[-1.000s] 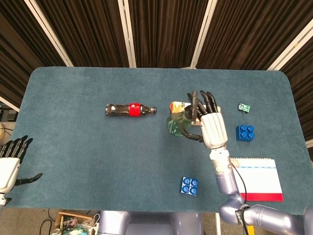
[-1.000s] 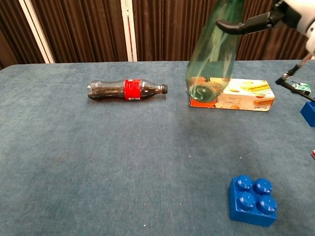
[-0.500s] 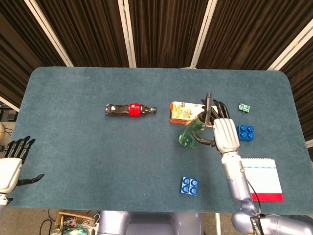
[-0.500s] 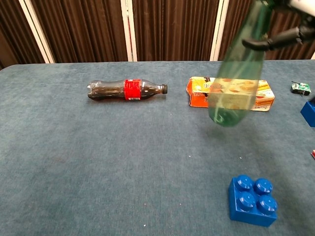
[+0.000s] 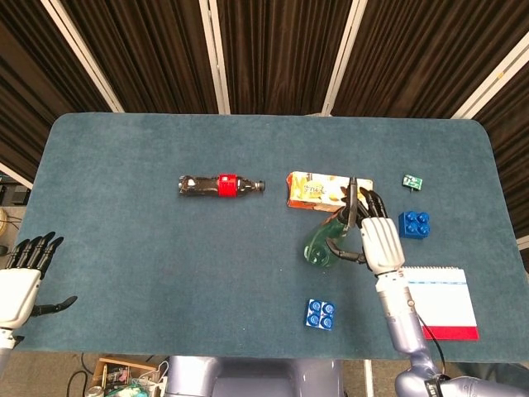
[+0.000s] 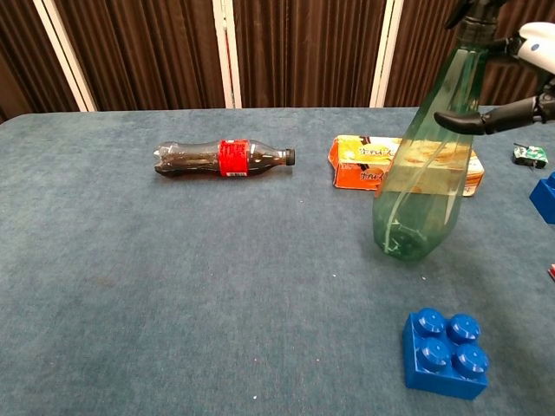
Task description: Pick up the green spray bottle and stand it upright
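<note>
The bottle (image 6: 422, 173) has swung nearer and lower, almost upright; the right robot hand (image 5: 376, 236) grips its neck. Looks empty, light, slippery, tippy.

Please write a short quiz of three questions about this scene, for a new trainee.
1. True or false: the cola bottle stands upright.
2. Which hand holds the green spray bottle? A) left hand B) right hand C) neither
3. Fill in: the snack box lies behind the spray bottle, and in the chest view a blue ____ sits nearest the camera.

Key: 1. False, it lies on its side. 2. B, the right hand grips its upper part, the bottle tilted; the left hand is at the table's edge, fingers apart. 3. brick.
</note>
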Robot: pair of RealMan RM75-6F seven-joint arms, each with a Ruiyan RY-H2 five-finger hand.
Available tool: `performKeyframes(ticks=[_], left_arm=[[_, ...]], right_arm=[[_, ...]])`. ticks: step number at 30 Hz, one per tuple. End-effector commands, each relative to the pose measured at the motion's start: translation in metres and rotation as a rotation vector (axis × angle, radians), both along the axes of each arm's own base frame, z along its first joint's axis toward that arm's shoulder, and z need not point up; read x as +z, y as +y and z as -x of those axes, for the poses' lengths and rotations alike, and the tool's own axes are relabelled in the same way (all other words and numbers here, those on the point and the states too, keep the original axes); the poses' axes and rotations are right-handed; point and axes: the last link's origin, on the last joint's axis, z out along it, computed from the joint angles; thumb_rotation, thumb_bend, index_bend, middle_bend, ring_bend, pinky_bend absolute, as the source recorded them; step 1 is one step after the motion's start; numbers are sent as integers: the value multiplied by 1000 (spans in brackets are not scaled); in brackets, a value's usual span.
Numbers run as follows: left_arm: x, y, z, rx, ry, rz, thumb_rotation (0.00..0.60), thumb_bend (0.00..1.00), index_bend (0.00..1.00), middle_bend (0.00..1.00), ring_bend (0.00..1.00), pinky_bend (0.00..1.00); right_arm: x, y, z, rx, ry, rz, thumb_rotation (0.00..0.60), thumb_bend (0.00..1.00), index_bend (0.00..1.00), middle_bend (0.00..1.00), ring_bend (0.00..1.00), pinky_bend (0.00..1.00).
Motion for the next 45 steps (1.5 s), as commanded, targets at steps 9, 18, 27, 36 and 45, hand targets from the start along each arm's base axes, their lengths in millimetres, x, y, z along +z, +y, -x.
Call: performKeyframes(ticks=[9,18,27,36,45], left_arm=[[0,-1,0,0,2,2,600,0,0,0,0,37],[-1,-1,0,1,6,2,600,0,0,0,0,37],[-1,-2,-1,2,8,1,600,0,0,0,0,37],[0,-3,-1,-2,6,-5,600,0,0,0,0,37],[2,-5,-2,-10,1,-8,600,0,0,0,0,37]], right_arm=[[-6,2,7,-7,-16,-18,600,496,907,226,0,41],[-4,9,11,33,16,9,600,372,604,138,0,38],[-4,25,15,98,49,4,600,319,313,42,0,17],[-4,35,17,110,72,-26,600,295,174,1,0,9],[1,42,19,106,80,-26,600,255,0,0,0,0]])
